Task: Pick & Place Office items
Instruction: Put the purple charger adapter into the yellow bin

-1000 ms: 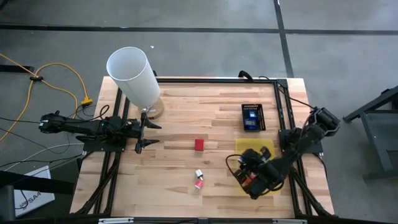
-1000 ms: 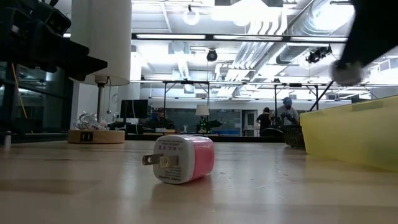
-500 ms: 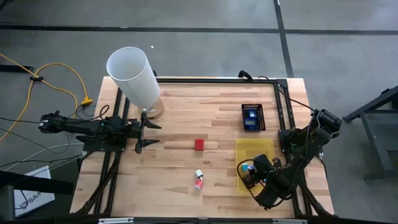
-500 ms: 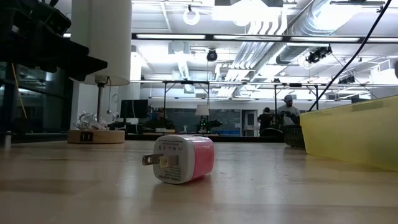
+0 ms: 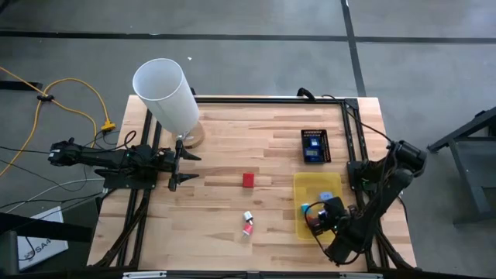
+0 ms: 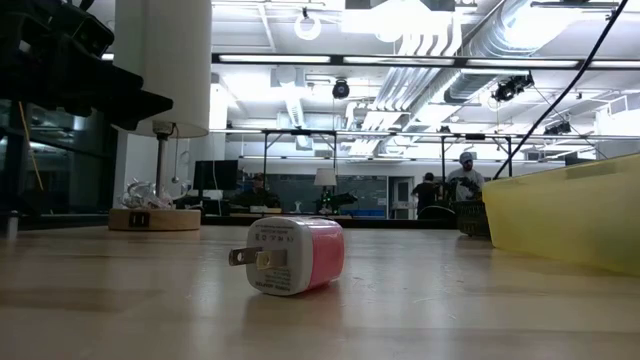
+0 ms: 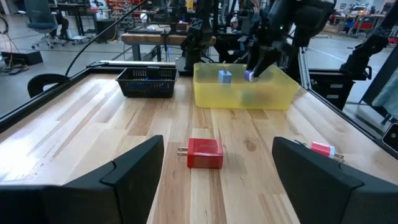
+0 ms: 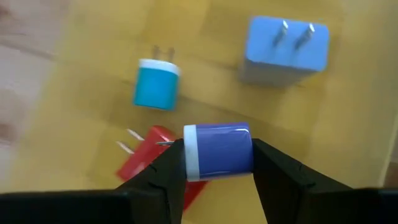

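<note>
My right gripper [image 5: 313, 217] hangs over the yellow tray [image 5: 335, 183], shut on a blue charger block with a white end [image 8: 217, 151]. In the tray below it lie a cyan block [image 8: 155, 84], a light blue block [image 8: 286, 46] and a red block [image 8: 155, 168]. On the table lie a red block [image 5: 248, 180] and a pink and white block [image 5: 248, 225], both resting on their sides. My left gripper [image 5: 180, 166] waits open at the table's left, pointing level toward the red block [image 7: 205, 154]. My right gripper pinches the blue block between its two fingers, one finger on the white end [image 8: 188, 155], the other on the blue end [image 8: 247, 152]. The fingers slant down from above. The block lies level in the hold, clear of the tray's floor.
A tall white cylinder lamp [image 5: 167, 97] stands at the far left on a round wooden base. A black mesh basket [image 5: 314, 146] holding a blue item sits beyond the tray. Bare wood lies between the two loose blocks and the tray.
My right arm has swung toward the table's near right corner and sunk lower over the tray, its wrist rolling as it went. It has kept the blue block in its hold. In the low view the arm has left the picture's upper right.
</note>
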